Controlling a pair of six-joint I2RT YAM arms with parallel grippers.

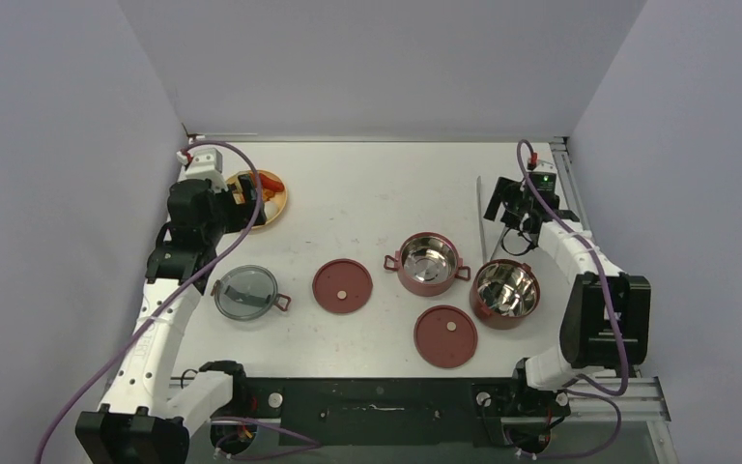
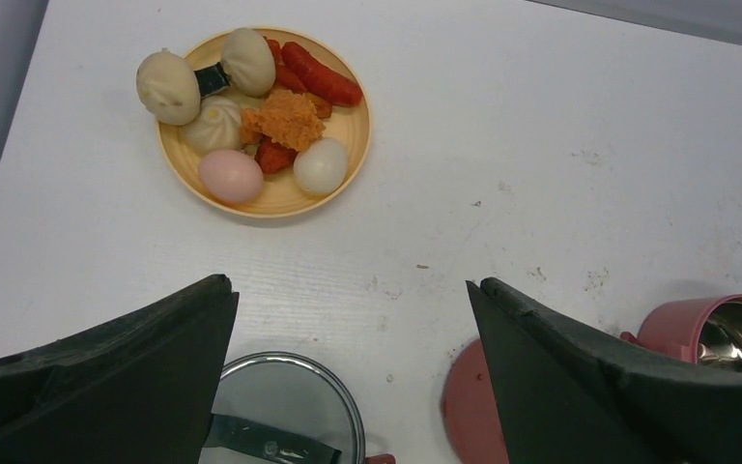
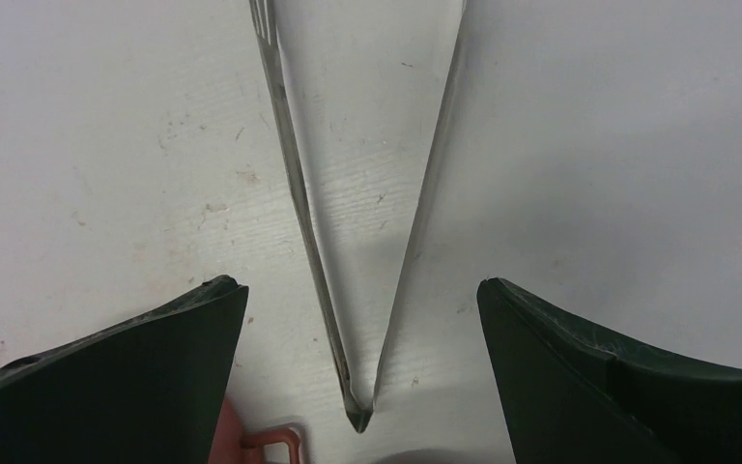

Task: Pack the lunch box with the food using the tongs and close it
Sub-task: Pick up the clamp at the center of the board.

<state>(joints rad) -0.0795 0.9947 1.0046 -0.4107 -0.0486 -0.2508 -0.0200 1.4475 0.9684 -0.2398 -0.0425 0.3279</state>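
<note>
The tongs lie flat on the table as a narrow V, joined end nearest me. My right gripper hovers open beyond that joint and to its right, touching nothing. From above, the tongs lie just left of the right gripper. Two maroon lunch box containers stand open with bare steel insides. Two maroon disc lids and the grey top lid lie flat. The food is piled on a yellow plate. My left gripper hangs open, short of the plate.
A container handle pokes in under the right gripper. The grey lid and a maroon lid sit below the left gripper. Walls close off the back and both sides of the table.
</note>
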